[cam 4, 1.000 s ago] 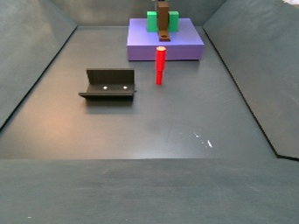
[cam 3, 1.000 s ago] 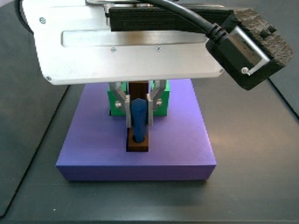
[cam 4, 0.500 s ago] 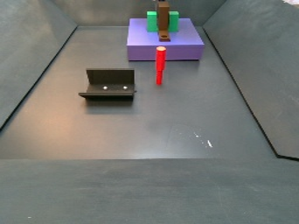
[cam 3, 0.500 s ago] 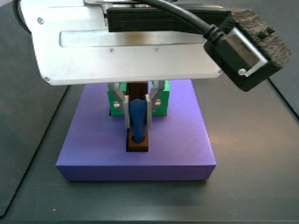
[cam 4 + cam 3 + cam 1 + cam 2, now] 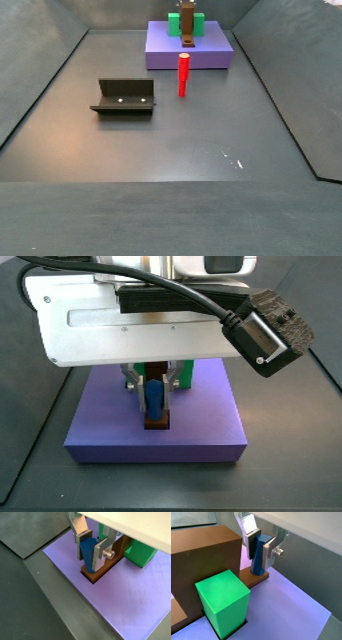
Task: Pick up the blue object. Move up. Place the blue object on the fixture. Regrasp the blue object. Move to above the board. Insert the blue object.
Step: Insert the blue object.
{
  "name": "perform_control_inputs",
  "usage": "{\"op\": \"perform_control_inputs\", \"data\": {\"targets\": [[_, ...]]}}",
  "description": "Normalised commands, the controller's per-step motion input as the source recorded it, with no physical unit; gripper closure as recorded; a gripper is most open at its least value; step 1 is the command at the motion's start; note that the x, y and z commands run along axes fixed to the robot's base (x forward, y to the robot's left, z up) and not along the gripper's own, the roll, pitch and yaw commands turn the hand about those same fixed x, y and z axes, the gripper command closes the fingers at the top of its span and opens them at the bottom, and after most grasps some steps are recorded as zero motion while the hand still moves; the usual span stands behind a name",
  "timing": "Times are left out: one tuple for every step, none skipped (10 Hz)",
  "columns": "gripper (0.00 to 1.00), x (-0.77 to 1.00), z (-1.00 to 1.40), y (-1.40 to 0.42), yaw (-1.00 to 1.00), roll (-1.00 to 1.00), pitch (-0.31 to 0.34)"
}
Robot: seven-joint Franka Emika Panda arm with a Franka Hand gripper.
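Seating the blue peg in the board

Pinching the blue object (image 5: 87,550) upright between its silver fingers (image 5: 102,553), the gripper (image 5: 260,548) hangs over the brown strip (image 5: 254,579) on the purple board (image 5: 133,597), beside the green block (image 5: 223,602). Held vertical, the peg's lower end meets the strip's hole, so it can slide straight down. The fixture (image 5: 124,96) sits empty on the floor, well apart. No writing is legible.

My gripper (image 5: 156,387) is hanging low over the board (image 5: 156,428), fingers (image 5: 142,389) flanking the upright blue object (image 5: 156,399), which is standing in the brown strip (image 5: 158,419). Green block (image 5: 190,375) is showing behind.
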Motion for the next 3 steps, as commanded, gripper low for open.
{"op": "perform_control_inputs", "data": {"targets": [[1.0,0.05,-0.33,-0.06,0.05,0.0,0.0],[1.0,-0.03,0.0,0.0,0.0,0.0,-0.021],[1.0,0.0,0.0,0.0,0.0,0.0,-0.003]]}}
